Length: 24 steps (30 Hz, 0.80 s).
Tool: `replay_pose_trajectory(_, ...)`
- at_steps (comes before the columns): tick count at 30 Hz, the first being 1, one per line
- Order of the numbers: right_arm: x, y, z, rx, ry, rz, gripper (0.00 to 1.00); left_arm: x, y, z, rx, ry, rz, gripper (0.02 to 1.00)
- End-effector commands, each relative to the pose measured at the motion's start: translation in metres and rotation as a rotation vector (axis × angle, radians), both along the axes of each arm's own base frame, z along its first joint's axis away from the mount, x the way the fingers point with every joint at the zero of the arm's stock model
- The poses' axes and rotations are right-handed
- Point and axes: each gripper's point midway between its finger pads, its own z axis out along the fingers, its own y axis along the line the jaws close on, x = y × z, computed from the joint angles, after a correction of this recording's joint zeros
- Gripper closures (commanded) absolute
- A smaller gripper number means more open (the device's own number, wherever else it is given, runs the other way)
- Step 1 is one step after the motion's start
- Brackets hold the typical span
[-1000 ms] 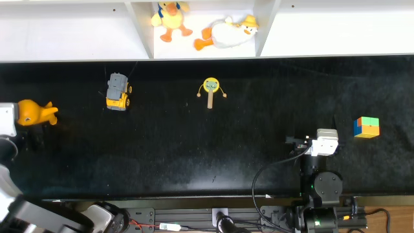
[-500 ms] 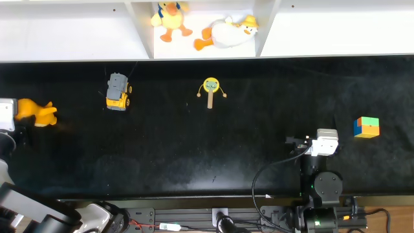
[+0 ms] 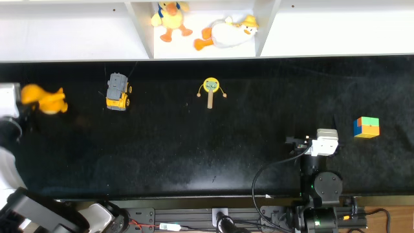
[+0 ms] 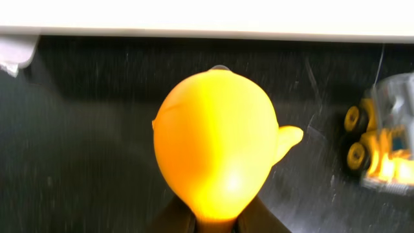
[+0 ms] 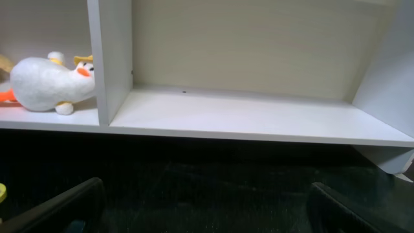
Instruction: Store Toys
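My left gripper (image 3: 26,107) is at the far left of the black table, shut on an orange rubber toy (image 3: 44,99); that toy (image 4: 217,139) bulges up between the fingers in the left wrist view. A yellow and grey toy truck (image 3: 117,91) (image 4: 381,145) stands to its right. A small round rattle drum (image 3: 210,87) on a stick lies mid-table. A multicoloured cube (image 3: 366,127) rests at the right. My right gripper (image 5: 204,204) is near the front right, open, with nothing between its fingers and facing the white shelf (image 5: 259,120).
The white shelf unit (image 3: 97,39) runs along the back. Its middle compartment holds a yellow plush duck (image 3: 171,18) and a white plush goose (image 3: 226,32) (image 5: 48,84). Cables (image 3: 272,188) lie by the right arm's base.
My left gripper has carried the orange toy up the picture toward the shelf and slightly right. The right arm has not moved.
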Motion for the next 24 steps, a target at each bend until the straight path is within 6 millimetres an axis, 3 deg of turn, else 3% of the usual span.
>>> replay_pose_trajectory(1,0.000,-0.001,-0.004,0.000,0.003,0.000,0.007,0.031,0.003,0.052,0.072,-0.013,0.115,0.923)
replay_pose_trajectory(6,0.000,-0.001,-0.004,0.000,0.003,0.000,0.005,0.054,-0.002,0.084,0.112,-0.049,0.187,0.917)
replay_pose_trajectory(16,0.000,-0.001,-0.004,0.000,0.003,0.000,0.005,0.078,-0.002,0.118,0.062,-0.206,0.256,0.888)
replay_pose_trajectory(19,0.000,-0.001,-0.004,0.000,0.003,0.000,0.005,0.081,0.000,0.119,0.062,-0.218,0.259,0.882)
replay_pose_trajectory(24,0.000,-0.001,-0.004,0.000,0.003,0.000,0.005,0.087,0.001,0.104,0.045,-0.186,0.254,0.882)
